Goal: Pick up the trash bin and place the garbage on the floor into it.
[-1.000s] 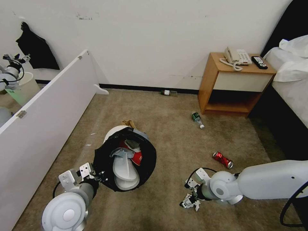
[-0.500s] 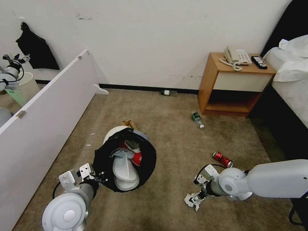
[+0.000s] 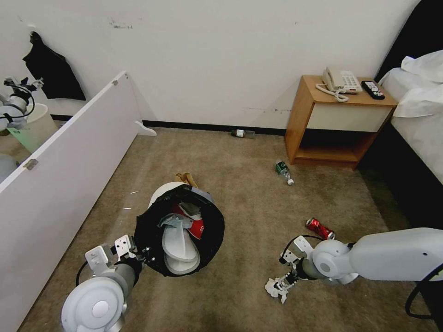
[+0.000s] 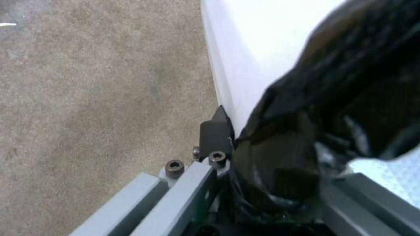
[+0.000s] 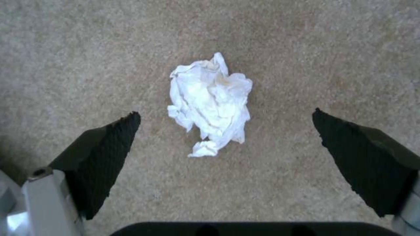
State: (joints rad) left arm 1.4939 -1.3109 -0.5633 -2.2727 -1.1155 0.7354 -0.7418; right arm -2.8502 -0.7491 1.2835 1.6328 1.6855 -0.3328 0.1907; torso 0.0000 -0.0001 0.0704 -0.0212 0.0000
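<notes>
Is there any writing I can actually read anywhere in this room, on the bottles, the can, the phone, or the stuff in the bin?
None of it reads clearly.
Red packet in the trash bin: white letters, partly hidden, unreadable.
Red can on the floor: white markings, too small.
Green-labelled bottle: label too small.
Bottle by the wall: label blurred.
Telephone keypad and remote buttons: too small.

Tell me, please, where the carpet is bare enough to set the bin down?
Bare carpet lies between the trash bin and the bottle, and towards the wall. It is crowded near the right gripper: tissue and red can.
</notes>
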